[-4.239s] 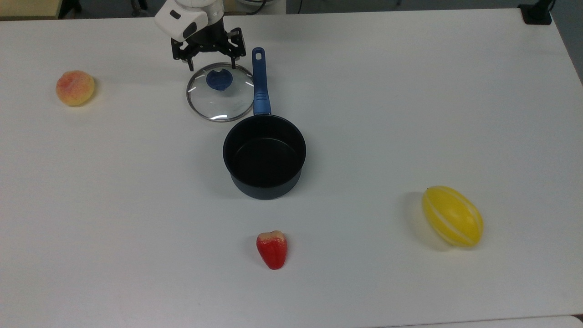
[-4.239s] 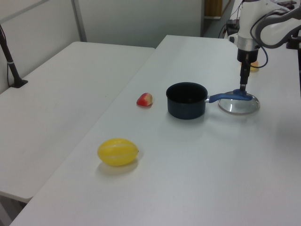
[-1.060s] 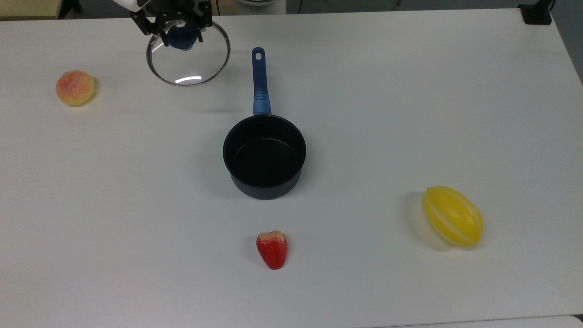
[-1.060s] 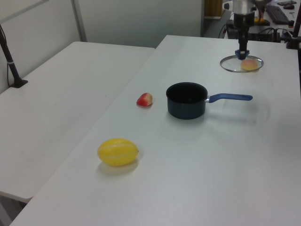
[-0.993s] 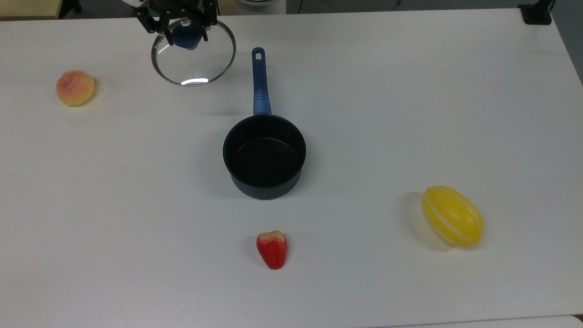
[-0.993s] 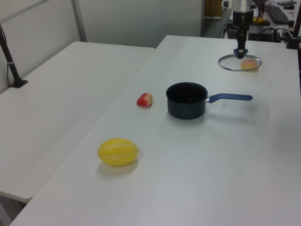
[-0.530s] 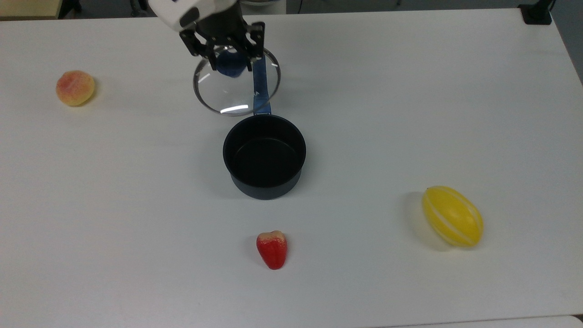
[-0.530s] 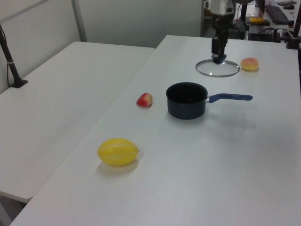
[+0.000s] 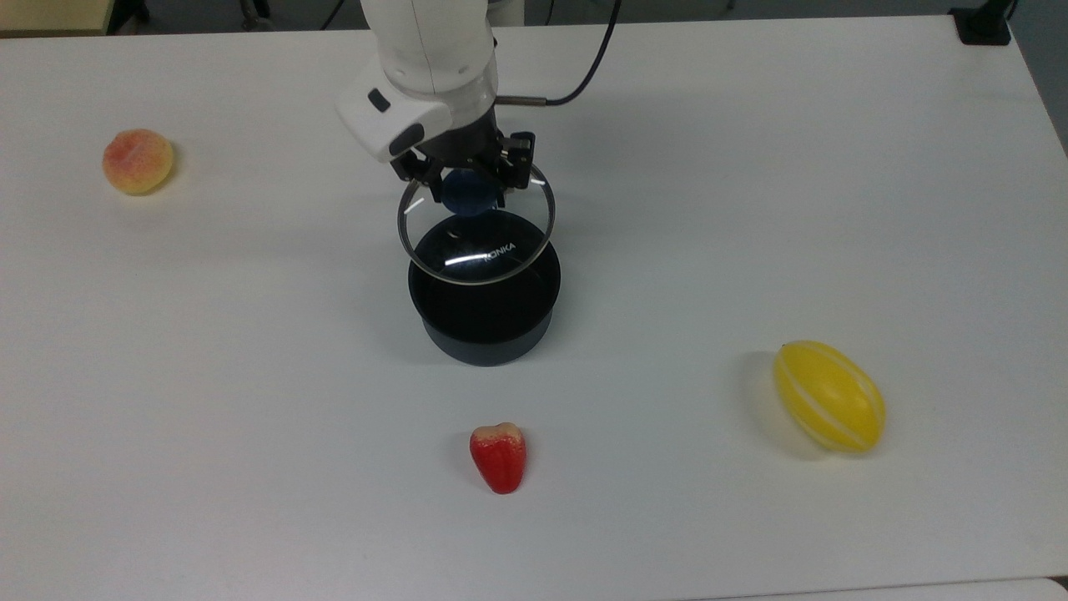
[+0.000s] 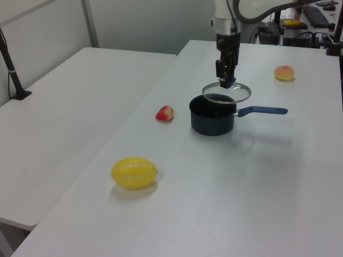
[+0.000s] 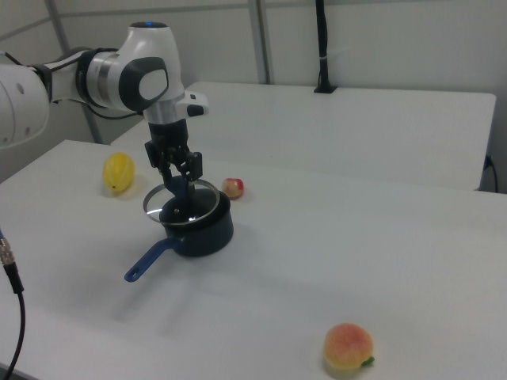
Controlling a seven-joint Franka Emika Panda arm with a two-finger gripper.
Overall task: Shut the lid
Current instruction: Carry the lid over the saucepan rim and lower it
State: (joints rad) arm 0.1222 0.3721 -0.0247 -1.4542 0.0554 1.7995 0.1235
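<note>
The lid (image 9: 492, 250) is round clear glass with a metal rim and a blue knob (image 9: 467, 194). My gripper (image 9: 468, 185) is shut on that knob and holds the lid in the air. The lid hangs level just above the black saucepan (image 9: 488, 334). In the top view it covers only the far part of the pan's opening and overhangs toward the handle side. In the left view the lid (image 10: 238, 95) floats over the pan (image 10: 211, 120), whose blue handle (image 10: 262, 111) points to the left view's right. The right view shows the gripper (image 11: 184, 184) above the pan (image 11: 207, 236).
A peach (image 9: 138, 161) lies at the top view's far left. A red fruit (image 9: 498, 457) sits in front of the pan, and a yellow melon (image 9: 828, 396) is at the top view's right. The white table (image 9: 751, 167) spreads wide around them.
The gripper has lifted the lid off the table and carried it from beside the handle, along the handle, to just above the pan's far rim. The pan and fruit stayed put.
</note>
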